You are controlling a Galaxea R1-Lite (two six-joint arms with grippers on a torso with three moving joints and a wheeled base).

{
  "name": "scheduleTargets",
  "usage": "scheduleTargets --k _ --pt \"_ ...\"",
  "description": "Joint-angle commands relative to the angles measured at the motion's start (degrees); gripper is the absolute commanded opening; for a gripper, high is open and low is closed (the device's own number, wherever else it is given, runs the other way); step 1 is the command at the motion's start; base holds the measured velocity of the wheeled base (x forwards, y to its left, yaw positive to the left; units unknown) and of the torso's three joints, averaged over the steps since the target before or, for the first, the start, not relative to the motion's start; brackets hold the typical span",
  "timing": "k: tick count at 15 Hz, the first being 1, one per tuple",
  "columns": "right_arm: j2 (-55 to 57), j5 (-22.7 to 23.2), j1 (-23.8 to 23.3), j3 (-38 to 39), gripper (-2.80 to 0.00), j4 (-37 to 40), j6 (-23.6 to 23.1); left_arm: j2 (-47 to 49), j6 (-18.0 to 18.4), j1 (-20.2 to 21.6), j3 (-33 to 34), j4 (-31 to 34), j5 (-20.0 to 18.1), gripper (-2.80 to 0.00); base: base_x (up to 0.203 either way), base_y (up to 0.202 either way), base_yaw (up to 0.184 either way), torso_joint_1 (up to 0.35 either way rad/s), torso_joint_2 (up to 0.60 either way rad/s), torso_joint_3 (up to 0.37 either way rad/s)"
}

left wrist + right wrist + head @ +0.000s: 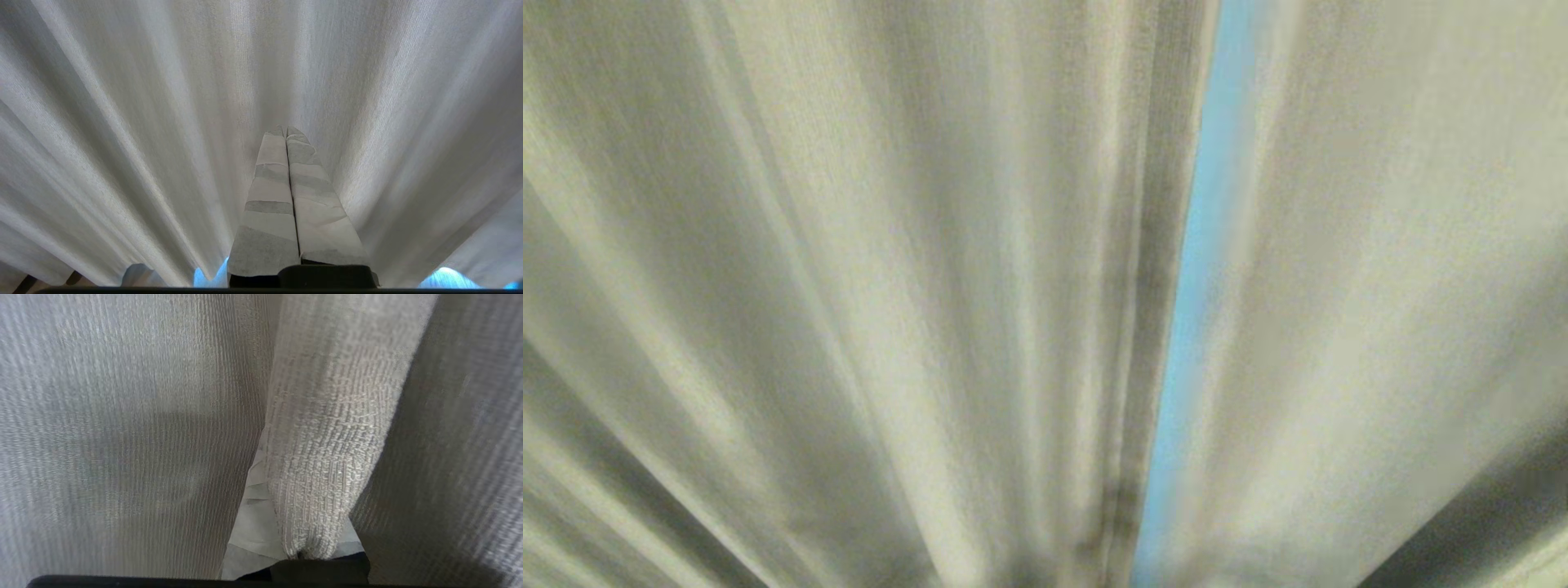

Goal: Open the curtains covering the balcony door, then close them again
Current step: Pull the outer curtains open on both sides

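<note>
Filling every view, the curtains (849,286) hang nearly closed, a thin bright gap running from 12 towards 6 o'clock in the head view. The right gripper (261,486), jaws closed, has a fold draped over it without clearly holding it; the left gripper (287,134), jaws closed and empty, points at fabric. Judging by this, opening has barely begun, and next a sideways sweep must widen that gap.

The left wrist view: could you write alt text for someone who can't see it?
Pale beige-grey pleated curtains fill the picture, hanging in deep folds. In front of them the left gripper points at the fabric, its two paper-wrapped fingers pressed shut together, holding nothing. Small patches of blue light show under the hem.
</note>
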Motion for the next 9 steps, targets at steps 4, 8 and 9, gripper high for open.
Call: scheduleTargets --k 4,8,9 --pt "8.6 0.2 -9.5 -5.3 -2.80 -0.3 1.5 0.0 0.0 0.0 0.0 0.0 0.0 -2.80 0.000 0.000 0.000 0.000 0.00 0.000" --pt "11.3 0.2 -13.6 -6.9 -2.80 -0.4 2.0 0.0 0.0 0.0 0.0 0.0 0.0 -2.80 0.000 0.000 0.000 0.000 0.00 0.000" --pt "11.8 0.2 -14.1 -6.9 -2.80 -0.5 2.0 0.0 0.1 0.0 0.0 0.0 0.0 -2.80 0.000 0.000 0.000 0.000 0.00 0.000"
